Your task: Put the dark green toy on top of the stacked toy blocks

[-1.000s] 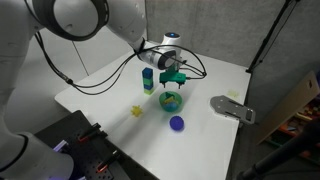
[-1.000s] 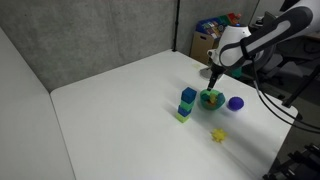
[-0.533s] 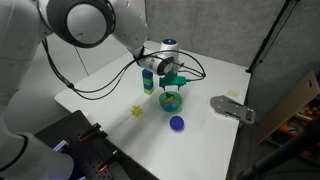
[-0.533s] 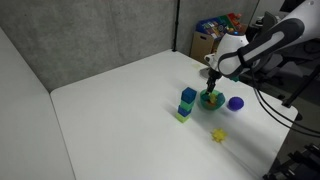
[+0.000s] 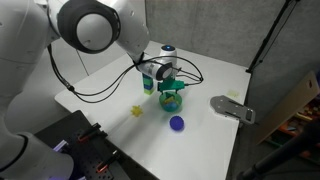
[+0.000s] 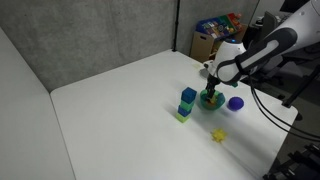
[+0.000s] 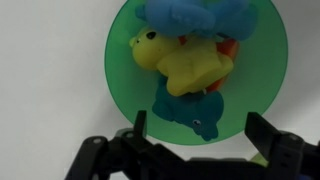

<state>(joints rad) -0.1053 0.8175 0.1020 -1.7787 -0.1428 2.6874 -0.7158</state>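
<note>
In the wrist view the dark green toy [image 7: 186, 112] lies in a bright green bowl [image 7: 262, 70], under a yellow toy [image 7: 180, 62] and a blue toy [image 7: 190, 14]. My gripper [image 7: 197, 135] is open, its two fingers either side of the dark green toy's near end, not touching it. In both exterior views the gripper [image 5: 171, 88] [image 6: 210, 91] hangs low over the bowl [image 5: 172, 101] [image 6: 211, 99]. The stacked toy blocks [image 6: 187, 103] [image 5: 148, 80], blue over light green, stand beside the bowl.
A dark blue ball [image 5: 177, 124] [image 6: 236, 103] and a small yellow toy [image 5: 137, 111] [image 6: 218, 134] lie on the white table [image 6: 120, 110]. A grey metal fixture [image 5: 232, 107] sits at the table's edge.
My gripper has come down closer to the bowl, straight over it. The toys and the blocks have not moved.
</note>
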